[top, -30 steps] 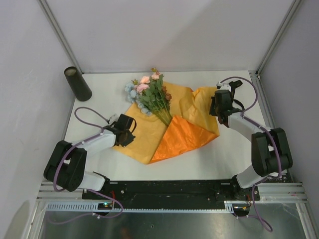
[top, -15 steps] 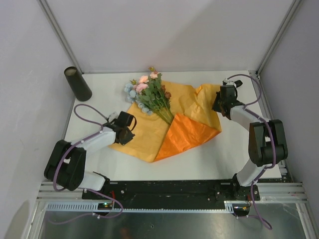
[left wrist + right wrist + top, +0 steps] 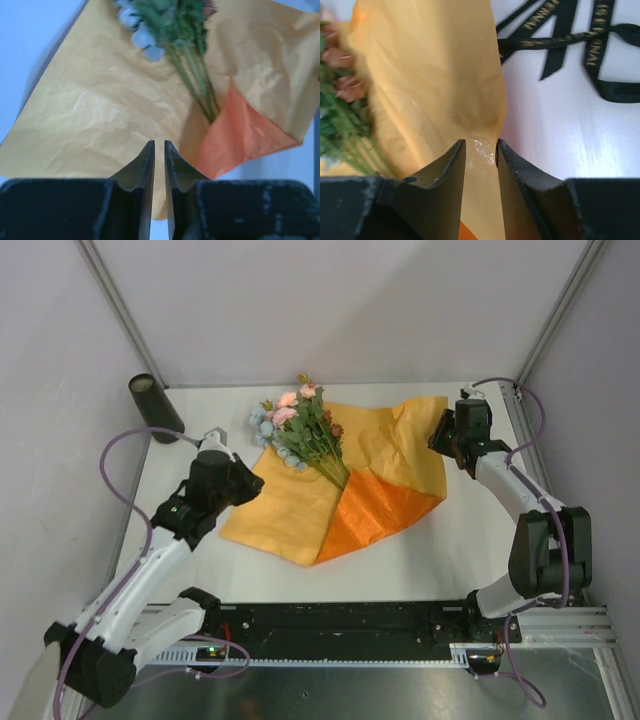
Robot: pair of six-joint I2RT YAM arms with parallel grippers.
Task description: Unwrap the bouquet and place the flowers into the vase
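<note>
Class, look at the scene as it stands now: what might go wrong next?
The paper sits between the fingers of the right tool; pulling away may drag the sheet and scatter the flowers lying on it. The slim vase stands upright just beyond the left tool; a careless reach might topple it.

Left claw [image 3: 159,144] barely parted, up high — right claw [image 3: 480,142] ajar, reaching far.

The flowers [image 3: 305,432] are laid on the spread orange paper [image 3: 290,505]. Its far right corner is raised at the right claw [image 3: 443,440]. The vase [image 3: 155,408] is seen far left, apart.
</note>
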